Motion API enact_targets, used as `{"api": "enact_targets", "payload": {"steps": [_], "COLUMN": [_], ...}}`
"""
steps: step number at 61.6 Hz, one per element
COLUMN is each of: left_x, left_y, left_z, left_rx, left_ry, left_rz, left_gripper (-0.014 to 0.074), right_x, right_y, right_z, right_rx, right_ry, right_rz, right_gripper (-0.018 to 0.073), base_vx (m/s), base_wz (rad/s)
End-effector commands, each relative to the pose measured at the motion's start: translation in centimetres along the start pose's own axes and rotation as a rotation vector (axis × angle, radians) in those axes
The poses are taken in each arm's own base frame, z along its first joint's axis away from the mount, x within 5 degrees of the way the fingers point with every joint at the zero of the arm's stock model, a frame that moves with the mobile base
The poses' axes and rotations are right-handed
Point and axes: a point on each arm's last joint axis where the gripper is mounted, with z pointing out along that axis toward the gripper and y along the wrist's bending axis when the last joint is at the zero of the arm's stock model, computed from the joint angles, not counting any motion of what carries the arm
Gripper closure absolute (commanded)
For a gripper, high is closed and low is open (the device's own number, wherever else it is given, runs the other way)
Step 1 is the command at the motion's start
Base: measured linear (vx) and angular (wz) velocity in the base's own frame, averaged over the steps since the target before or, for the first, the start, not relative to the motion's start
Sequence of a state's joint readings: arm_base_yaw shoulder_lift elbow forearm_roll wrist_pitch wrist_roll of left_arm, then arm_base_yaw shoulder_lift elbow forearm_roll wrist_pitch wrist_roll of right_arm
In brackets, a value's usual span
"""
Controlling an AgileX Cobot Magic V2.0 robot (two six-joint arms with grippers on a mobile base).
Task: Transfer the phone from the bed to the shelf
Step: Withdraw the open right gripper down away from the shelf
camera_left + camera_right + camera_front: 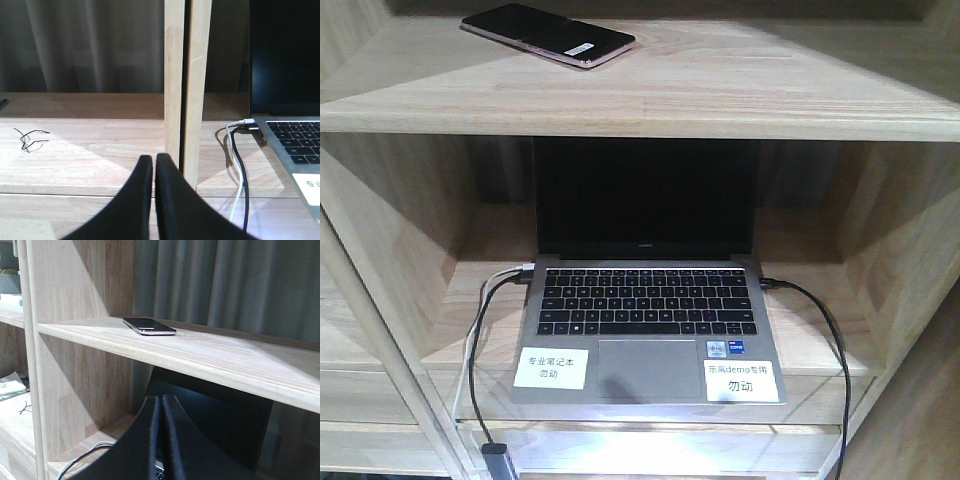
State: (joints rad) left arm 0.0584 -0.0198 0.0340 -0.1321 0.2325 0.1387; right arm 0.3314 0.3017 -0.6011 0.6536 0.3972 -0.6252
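A light wooden shelf [740, 100] is filling the front view, with grey curtains [240, 285] hanging behind it in the wrist views. The phone [548, 34] is lying flat on the upper board, toward eleven o'clock in the front view, screen up, its small white sticker [580, 47] near the end closest to the camera and its pinkish edge showing; nothing is touching it. Judging from this, the placing is already done, and the phone is resting far enough from the front edge that it is not likely to slide off. The bed is not showing in any view. On the board below, an open laptop [645, 310] is sitting with its dark screen leaning back under the upper board, two white labels [551, 369] stuck on its palm rest, and cables [490, 330] running from its sides down over the front edge at seven and five o'clock. The left gripper [154, 165] is pointing at the upright post [186, 90] to the left of the laptop, its black fingers pressed together and holding nothing. The right gripper [161, 405] is hanging below the upper board, the phone [149, 326] above it at twelve o'clock and well apart, its fingers likewise closed and empty, apparently clear of the board after release.
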Motion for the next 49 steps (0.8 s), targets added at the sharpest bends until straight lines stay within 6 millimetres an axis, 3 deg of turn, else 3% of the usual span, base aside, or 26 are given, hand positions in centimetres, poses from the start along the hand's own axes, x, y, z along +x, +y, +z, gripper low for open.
{"api": "enact_targets", "payload": {"steps": [1,14,35,49], "left_x": [-0.6,-0.6,-0.6,-0.6], "left_y": [0.1,0.1,0.1,0.1], "left_z": [0.0,0.0,0.0,0.0], "left_rx": [-0.005,-0.005,-0.005,-0.005], "left_ry": [-0.076,-0.076,-0.076,-0.076], "left_rz": [-0.009,-0.009,-0.009,-0.009], "left_gripper": [0.0596,0.0596,0.0596,0.0596], "right_x": [-1.2,-1.1,0.5,4.3], "right_y": [-0.3,-0.6,-2.2,-2.8], "right_z": [0.0,-0.1,-1.0,-1.8], "right_rx": [0.028,0.07,0.381,0.483], "right_ry": [-0.064,-0.061,0.077,0.015], "right_rz": [0.025,0.119,0.107,0.168], "right_gripper": [0.0564,0.0564,0.0564,0.0564], "base_vx": [0.0,0.0,0.0,0.0], "base_wz": [0.0,0.0,0.0,0.0]}}
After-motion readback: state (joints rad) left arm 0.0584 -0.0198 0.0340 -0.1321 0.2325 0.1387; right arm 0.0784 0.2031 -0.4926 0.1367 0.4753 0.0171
